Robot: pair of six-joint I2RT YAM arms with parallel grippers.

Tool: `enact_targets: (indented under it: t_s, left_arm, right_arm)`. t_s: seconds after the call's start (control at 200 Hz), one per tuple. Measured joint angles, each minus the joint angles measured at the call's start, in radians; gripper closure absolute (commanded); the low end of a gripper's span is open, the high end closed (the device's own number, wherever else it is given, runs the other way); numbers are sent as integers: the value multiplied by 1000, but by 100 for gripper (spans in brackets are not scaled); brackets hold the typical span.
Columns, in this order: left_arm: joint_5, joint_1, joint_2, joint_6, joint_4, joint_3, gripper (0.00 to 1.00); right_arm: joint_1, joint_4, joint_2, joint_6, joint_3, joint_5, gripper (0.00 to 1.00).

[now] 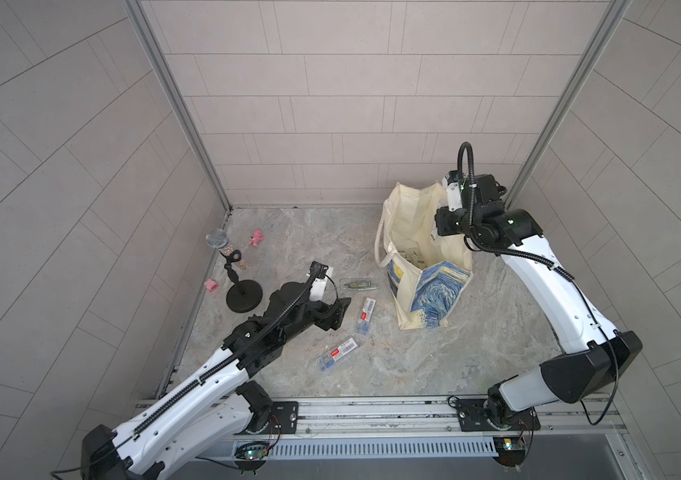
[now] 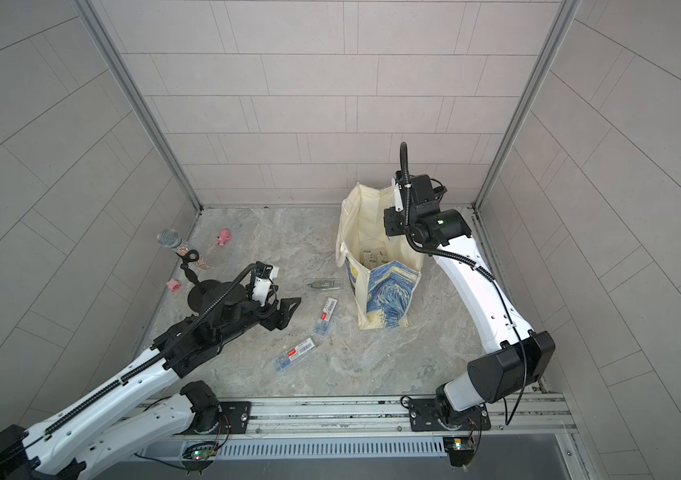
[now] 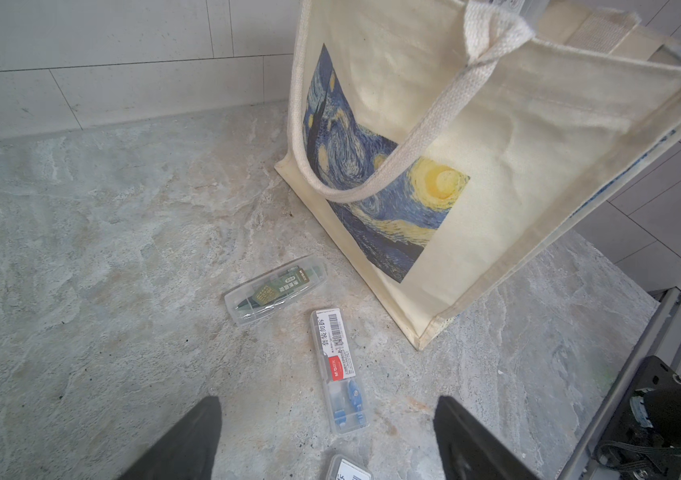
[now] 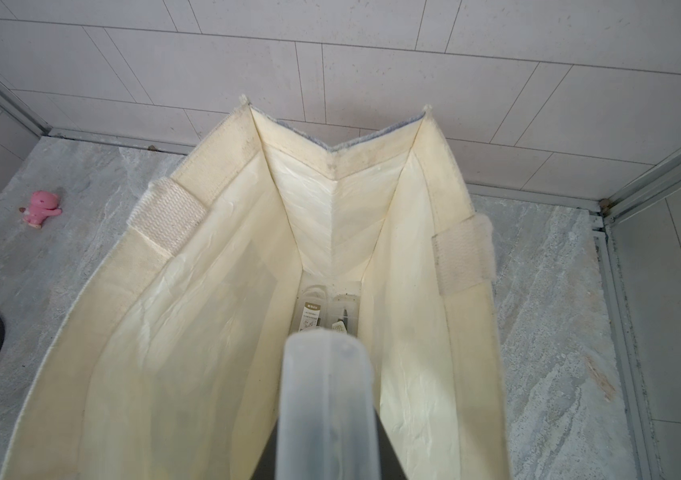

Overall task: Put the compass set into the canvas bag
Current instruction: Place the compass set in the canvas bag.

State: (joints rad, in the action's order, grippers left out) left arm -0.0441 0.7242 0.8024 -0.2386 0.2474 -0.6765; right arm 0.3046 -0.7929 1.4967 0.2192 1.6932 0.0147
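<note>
Three clear plastic cases lie flat on the marbled tabletop (image 1: 434, 365). One holds a green compass set (image 3: 276, 289). A blue compass set (image 3: 339, 370) under a red-and-white label lies near the bag's foot, and a second blue compass set (image 1: 336, 353) lies farther off; the left wrist view cuts it off at the frame edge. The left pincer (image 3: 328, 401) hangs above them, jaws wide, with nothing between them.

The one canvas bag (image 1: 438, 291) is stiff cream cloth with woven loop handles and a swirling blue-and-yellow print. It stands upright and open. Over its mouth the right pincer (image 4: 330, 434) is clamped on a fourth, frosted case (image 4: 326, 374), and I can't make out what is inside it. At the bag's bottom I count at least two bottom cases (image 4: 312, 311), half hidden behind the held one.

Off to the side are two pink toy figures (image 1: 256, 237) and one glittery microphone (image 1: 217, 240) on a round black stand (image 1: 243, 297).
</note>
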Motion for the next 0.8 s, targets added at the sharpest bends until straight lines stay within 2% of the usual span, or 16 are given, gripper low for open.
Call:
enact_targets:
  t_s: [0.465,0.801]
  left_arm:
    - [13,0,1,0,20,0,14]
    - [22,0,14,0,21,0,15]
  right_arm:
    - [5,2,189,-2,-23,6,100]
    - [5,3,270,0,-64,34,100]
